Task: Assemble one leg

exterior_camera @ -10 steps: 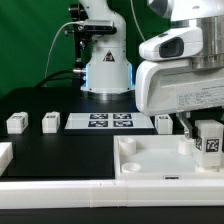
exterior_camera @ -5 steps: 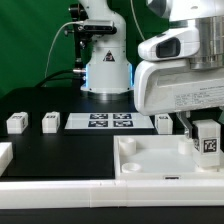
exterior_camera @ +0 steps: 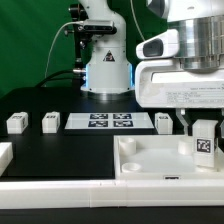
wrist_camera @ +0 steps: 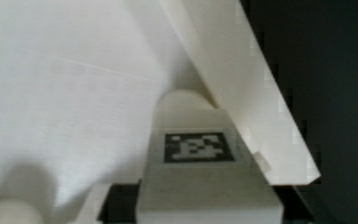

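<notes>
Black counter [exterior_camera: 60, 148], white tray [exterior_camera: 160, 158] w/ corner sockets. Jaws clenched on leg [exterior_camera: 206, 143]. Best approach: hold upright, centre over socket, lower slow.

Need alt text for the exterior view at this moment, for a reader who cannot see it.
The robot's gripper holds a small white tagged leg over the exterior view's right part of a large white tray on a black table. Behind, three loose legs and the marker board lie in a row before the arm's base.
</notes>
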